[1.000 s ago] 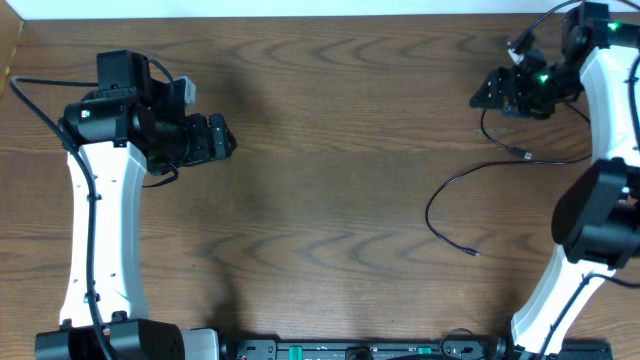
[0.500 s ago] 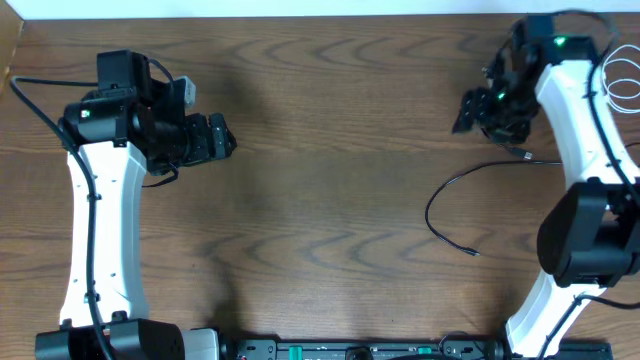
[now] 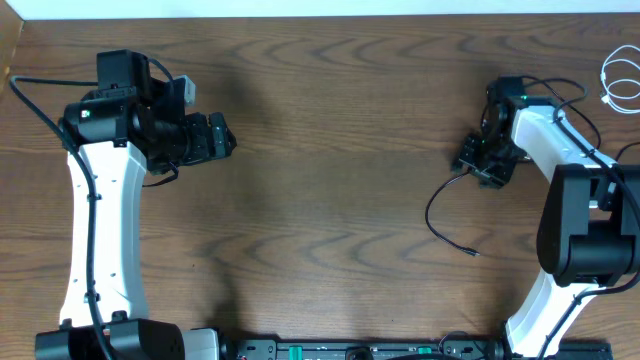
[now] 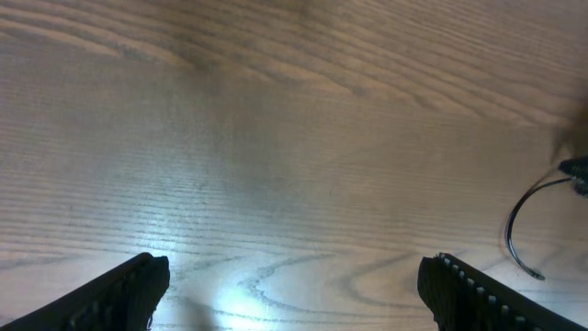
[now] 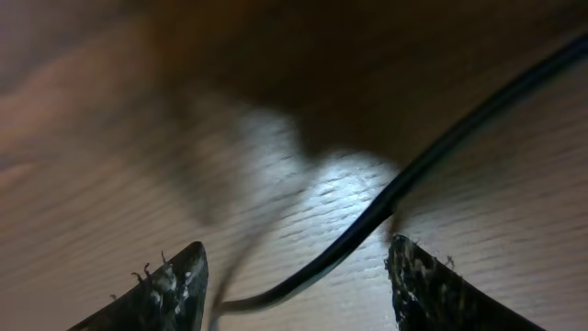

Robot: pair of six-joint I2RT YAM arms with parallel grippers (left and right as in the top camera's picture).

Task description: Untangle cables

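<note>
Looks mostly untangled: the black cable (image 3: 429, 212) is lying in one loose loop near the desk's right edge, and the white cable (image 3: 618, 78) is sitting apart in the back right corner. The right claw (image 3: 480, 163) is hovering open around the black cable partway along, not pinching it. The left claw (image 3: 222, 138) is hanging open and empty.

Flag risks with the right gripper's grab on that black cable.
1. The black cable is thin and crosses the open gap of the right gripper at a slant, so it may slip out as the jaws shut.
2. The fingertips sit low over the table; they might scrape wood instead of pinching.
3. Its free end lies loose; a lift would likely drag it.
</note>
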